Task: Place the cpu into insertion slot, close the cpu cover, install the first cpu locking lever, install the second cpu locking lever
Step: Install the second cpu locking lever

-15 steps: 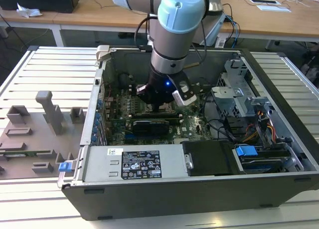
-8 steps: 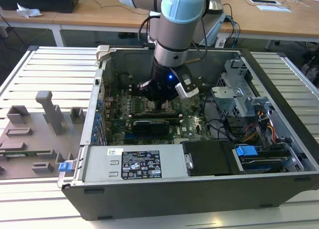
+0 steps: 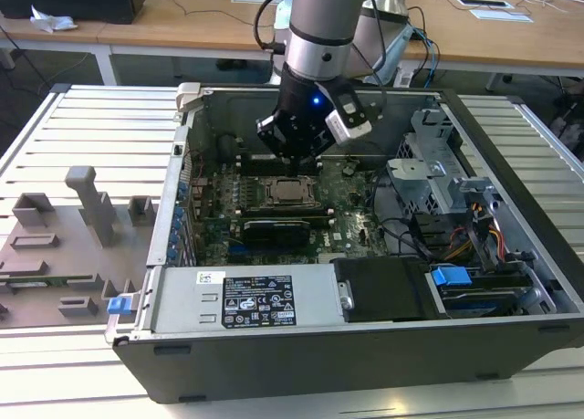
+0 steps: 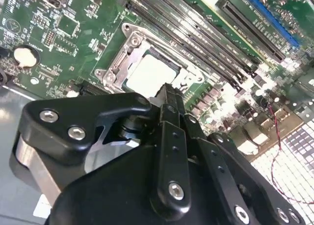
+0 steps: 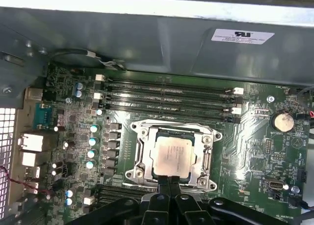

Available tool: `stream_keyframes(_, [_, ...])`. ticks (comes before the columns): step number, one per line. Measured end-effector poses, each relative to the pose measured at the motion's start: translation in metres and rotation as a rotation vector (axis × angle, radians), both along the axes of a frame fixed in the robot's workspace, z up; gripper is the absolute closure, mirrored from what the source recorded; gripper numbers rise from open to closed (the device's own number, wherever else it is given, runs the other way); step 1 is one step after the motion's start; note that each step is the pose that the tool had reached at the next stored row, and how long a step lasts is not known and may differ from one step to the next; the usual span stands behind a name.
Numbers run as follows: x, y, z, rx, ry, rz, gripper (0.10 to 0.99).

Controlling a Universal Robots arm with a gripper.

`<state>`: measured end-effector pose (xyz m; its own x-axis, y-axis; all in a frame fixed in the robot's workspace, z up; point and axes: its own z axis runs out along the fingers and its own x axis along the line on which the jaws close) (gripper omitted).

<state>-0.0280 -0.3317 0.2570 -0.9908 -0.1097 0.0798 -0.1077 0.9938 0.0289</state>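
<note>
No legible text on the power supply label [image 3: 258, 301] or the case-wall sticker [image 5: 242, 36]

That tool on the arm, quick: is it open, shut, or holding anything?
Tool: shut, fingertips pressed together and holding nothing, poised at the edge of the cpu cover, which lies closed around the cpu.

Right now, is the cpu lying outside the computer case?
No. In the first wrist view the cpu sits in the insertion slot on the motherboard.
</note>
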Motion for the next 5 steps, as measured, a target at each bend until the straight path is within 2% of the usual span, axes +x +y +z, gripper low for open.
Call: stream_keyframes(5, [-0.0001, 0.0000, 0.0001, 0.000, 0.0000, 0.000, 0.980])
